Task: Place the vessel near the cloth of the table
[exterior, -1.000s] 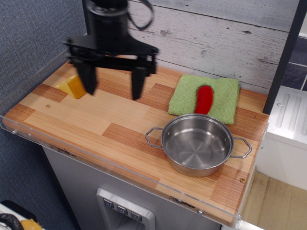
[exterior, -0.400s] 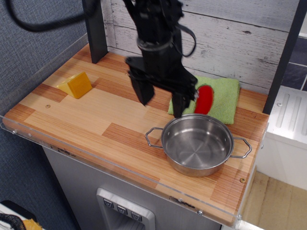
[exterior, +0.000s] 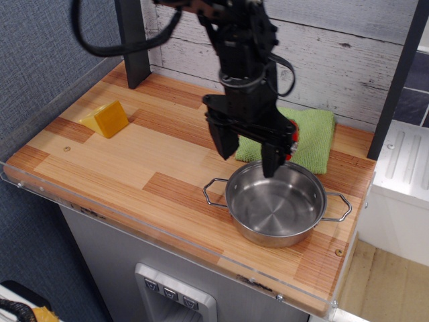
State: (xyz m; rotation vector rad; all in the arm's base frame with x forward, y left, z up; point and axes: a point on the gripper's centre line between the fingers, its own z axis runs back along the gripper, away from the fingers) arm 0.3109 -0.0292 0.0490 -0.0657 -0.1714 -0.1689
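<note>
The vessel (exterior: pixel 276 205) stands upright on the tabletop (exterior: pixel 120 161), in the lower right part of the frame. It is a shiny round steel pot with one thin wire handle on its left side and one on its right side. Its inside holds nothing. Just behind it, toward the upper right, the green cloth (exterior: pixel 314 137) lies flat; the far rim of the vessel is very near the front edge of the cloth, and I cannot tell if they touch.

The black gripper (exterior: pixel 249 151) hangs in the center of the frame, above the far left rim of the vessel. Its two fingers (exterior: pixel 224 139) are spread apart and point down, and they hold nothing. The right one reaches down to the back rim of the vessel; whether it touches the metal is not clear. A red object (exterior: pixel 293 137) on the cloth shows only a little beside the arm.

At the left of the frame, well apart from the vessel, a yellow wedge (exterior: pixel 107 119) sits on the tabletop.
</note>
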